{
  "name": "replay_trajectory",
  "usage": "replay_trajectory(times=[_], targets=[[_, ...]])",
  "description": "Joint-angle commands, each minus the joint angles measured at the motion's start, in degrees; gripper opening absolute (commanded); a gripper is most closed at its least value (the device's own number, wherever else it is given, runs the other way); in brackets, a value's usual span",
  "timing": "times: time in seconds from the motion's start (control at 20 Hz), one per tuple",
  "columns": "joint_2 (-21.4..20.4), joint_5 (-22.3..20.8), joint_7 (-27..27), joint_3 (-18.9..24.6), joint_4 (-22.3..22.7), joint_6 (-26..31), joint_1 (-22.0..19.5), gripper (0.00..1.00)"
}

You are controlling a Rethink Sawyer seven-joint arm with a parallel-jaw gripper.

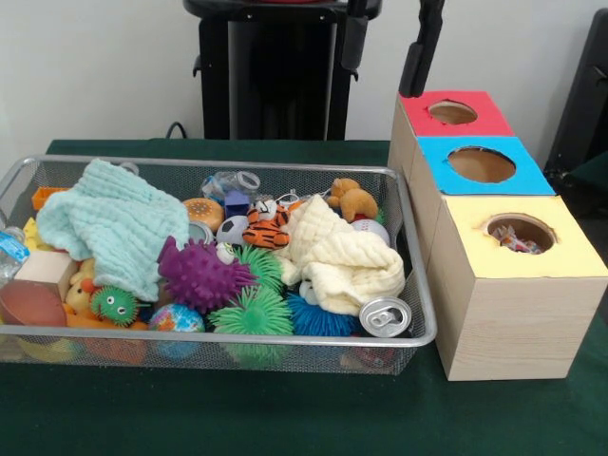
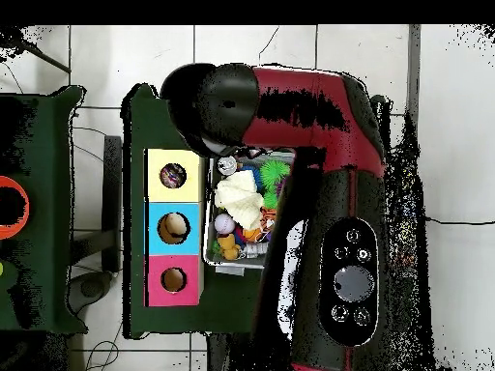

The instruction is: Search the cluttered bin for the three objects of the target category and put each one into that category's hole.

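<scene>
I see no patchwork bundle loose in the bin (image 1: 410, 249); one seems to lie already inside the yellow box's hole (image 1: 520, 233), right of the bin. My claw is visible, open and empty.

arm (image 2: 309, 193) folded over the table in the overhead view, red/black links stacked. front view shows black links at the top edge. gripper visible.

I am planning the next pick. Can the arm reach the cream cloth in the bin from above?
Probably yes: the cream cloth lies uncovered on top of the clutter in the bin, and the arm is above the bin.
</scene>
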Motion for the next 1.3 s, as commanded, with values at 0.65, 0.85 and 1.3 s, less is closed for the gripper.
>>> replay_trajectory(times=[0.65, 0.85, 1.3], targets=[[2.7, -4.0, -11.5, 4.7, 1.9, -0.2, -0.5, 1.00], [2.9, -3.9, -12.3, 5.3, 1.8, -0.5, -1.1, 1.00], [3.5, -3.6, -14.6, 7.0, 0.5, 0.5, -2.5, 1.00]])
